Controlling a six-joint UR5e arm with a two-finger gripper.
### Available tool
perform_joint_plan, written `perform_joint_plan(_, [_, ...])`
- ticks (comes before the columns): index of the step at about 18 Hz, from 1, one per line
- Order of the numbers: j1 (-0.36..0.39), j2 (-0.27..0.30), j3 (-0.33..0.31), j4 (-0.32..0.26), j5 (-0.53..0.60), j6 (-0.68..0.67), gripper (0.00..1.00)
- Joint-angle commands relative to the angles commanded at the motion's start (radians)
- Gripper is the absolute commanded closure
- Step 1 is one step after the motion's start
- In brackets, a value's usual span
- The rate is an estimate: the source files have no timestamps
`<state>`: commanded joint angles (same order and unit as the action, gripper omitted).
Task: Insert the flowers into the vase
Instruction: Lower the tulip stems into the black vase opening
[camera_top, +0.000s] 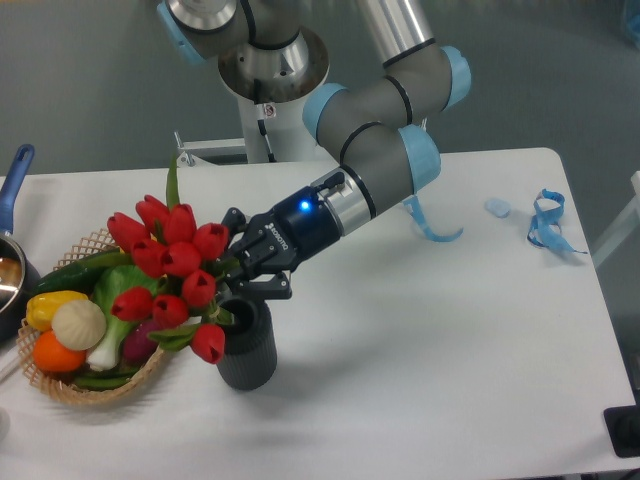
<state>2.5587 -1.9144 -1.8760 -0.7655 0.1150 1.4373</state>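
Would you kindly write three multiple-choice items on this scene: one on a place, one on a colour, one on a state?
1. Where is the basket relative to the vase?
A. camera-left
B. camera-right
C. behind it

2. What colour are the flowers?
A. yellow
B. red
C. white

3. What is the gripper doing?
A. hanging open and empty
B. gripping the vase
C. holding the flowers

Answers: 1 A, the basket sits at the table's left edge; 2 B, the buds are red; 3 C, its fingers close on the stems just above the vase mouth.

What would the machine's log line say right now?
pincer: shut on flowers | stems: at vase mouth | bunch: tilted toward basket | inserted: not yet
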Motion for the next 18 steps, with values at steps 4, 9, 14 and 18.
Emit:
perform_joint_plan(4, [0.029,-0.008,-0.017,0.0,0.0,0.029,0.96])
perform_joint_plan(9, [0.058,-0.021,-0.025,0.003,0.002,0.034,0.96])
perform_joint_plan(14, [0.054,-0.032,-0.067,0.003,0.015,0.08,0.96])
perform_joint_plan(18, [0.048,-0.054,-0.077,0.005,0.06,0.112,0.89])
